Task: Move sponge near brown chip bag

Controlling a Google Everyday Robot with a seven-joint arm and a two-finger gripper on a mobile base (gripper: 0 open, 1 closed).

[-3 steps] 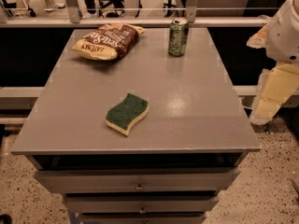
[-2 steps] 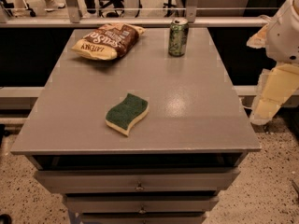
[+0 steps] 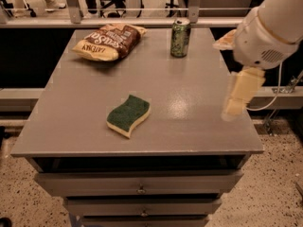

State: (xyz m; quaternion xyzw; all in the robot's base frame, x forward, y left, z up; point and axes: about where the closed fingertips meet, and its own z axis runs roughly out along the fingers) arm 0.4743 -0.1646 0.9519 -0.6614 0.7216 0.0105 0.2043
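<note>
The sponge [image 3: 128, 116], dark green on top with a pale yellow layer beneath, lies flat on the grey table [image 3: 85, 126] near its front middle. The brown chip bag [image 3: 108, 41], with a cream-yellow end and white lettering, lies at the table's far left. My gripper [image 3: 235, 109] hangs from the white arm [image 3: 265, 37] above the table's right edge, well to the right of the sponge and not touching it. Nothing shows in its grasp.
A green drink can [image 3: 180, 37] stands upright at the far right of the table, right of the chip bag. Drawers [image 3: 139, 186] sit under the tabletop. A rail and chair legs stand behind the table.
The arm has swung left, from beside the table to above its right edge. The sponge, bag and can have not moved on the table.
</note>
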